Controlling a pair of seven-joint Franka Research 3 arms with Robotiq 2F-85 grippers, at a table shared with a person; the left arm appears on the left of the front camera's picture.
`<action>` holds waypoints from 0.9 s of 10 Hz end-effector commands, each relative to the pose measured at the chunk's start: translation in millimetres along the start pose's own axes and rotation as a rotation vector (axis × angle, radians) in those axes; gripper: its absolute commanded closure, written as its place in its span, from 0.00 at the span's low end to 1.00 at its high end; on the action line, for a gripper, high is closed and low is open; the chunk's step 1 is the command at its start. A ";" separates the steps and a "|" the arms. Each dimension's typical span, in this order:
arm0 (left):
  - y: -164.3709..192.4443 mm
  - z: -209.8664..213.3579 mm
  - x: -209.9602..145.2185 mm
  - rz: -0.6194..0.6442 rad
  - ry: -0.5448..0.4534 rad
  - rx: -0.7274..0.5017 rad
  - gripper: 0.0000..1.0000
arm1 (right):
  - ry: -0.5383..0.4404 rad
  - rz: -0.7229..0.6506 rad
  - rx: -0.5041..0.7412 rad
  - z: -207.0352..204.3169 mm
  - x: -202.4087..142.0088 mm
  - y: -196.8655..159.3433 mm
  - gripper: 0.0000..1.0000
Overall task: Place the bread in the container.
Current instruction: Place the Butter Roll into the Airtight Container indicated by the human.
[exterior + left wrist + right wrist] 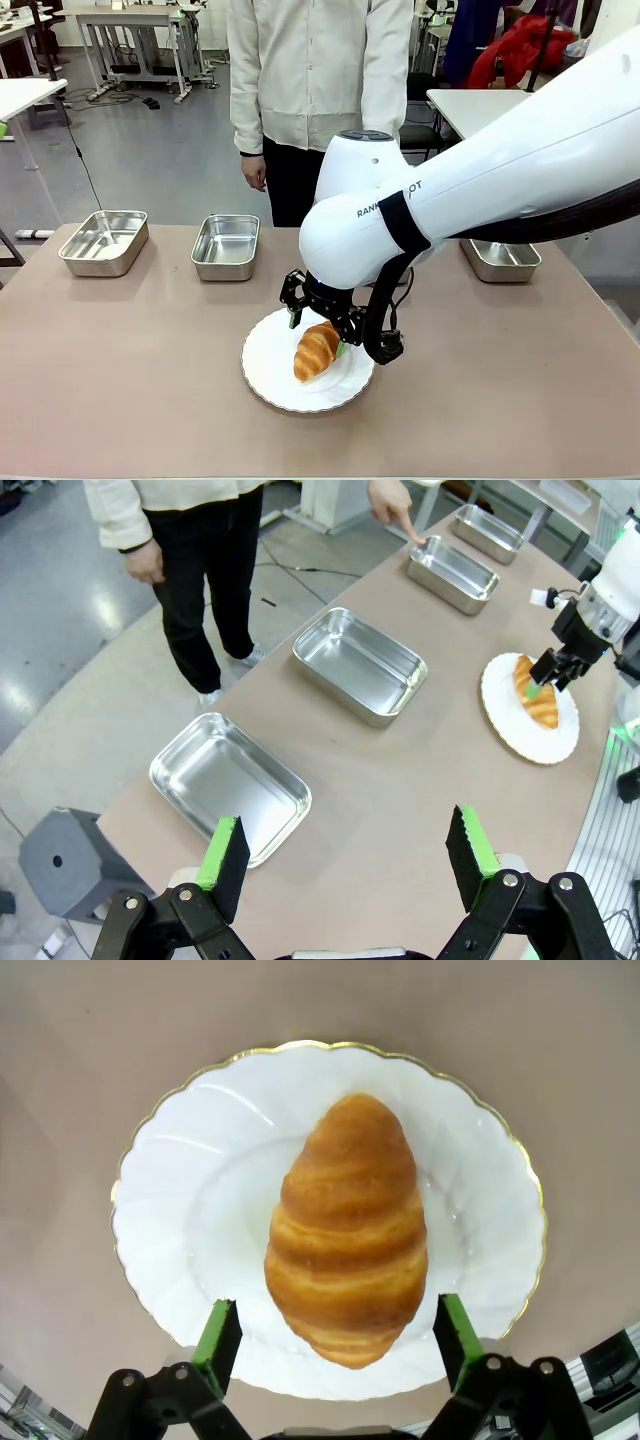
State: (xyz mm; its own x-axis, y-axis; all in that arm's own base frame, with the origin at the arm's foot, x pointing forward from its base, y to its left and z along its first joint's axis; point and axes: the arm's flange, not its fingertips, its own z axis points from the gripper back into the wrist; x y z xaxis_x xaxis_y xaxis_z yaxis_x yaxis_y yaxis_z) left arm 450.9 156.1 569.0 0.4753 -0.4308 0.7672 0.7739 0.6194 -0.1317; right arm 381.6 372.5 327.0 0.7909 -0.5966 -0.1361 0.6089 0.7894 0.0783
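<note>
**A:** Which step is in hand?

**B:** The pick-up, I'd say. The bread point(347, 1230) lies on the white plate point(180, 1220), in the centre of the right wrist view. The right end effector point(338, 1332) is spread wide at the bottom edge. It has one of its green pads point(222, 1332) on either side of the bread's near tip, and neither seems to touch it.

**A:** So nothing is gripped?

**B:** Nothing. The left end effector point(345, 855) is also spread wide and empty. It is at the bottom of the left wrist view, high above the surface point(400, 780).

**A:** And which pan is meant?

**B:** In the upper right of that view the person's hand point(392, 502) points a finger at the rim of the third pan up. I take that one for the container point(452, 572).

**A:** What does the next move call for?

**B:** Probably lowering so that the pads meet the bread's thicker middle. After that comes a gentle close, a lift clear of the plate and a carry over to that pan.
</note>
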 end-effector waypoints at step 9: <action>-1.8 0.8 1.2 -0.010 -0.005 -0.008 0.00 | -0.026 -0.069 -0.064 -26.5 -0.4 9.0 0.20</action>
State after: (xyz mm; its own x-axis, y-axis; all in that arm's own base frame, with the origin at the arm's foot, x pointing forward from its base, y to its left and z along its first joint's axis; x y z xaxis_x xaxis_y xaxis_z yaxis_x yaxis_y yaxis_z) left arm 450.9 156.1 569.0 0.4753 -0.4307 0.7672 0.7739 0.6194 -0.1318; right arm 384.3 377.0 300.1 0.7708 -0.6181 -0.1544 0.6281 0.7778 0.0215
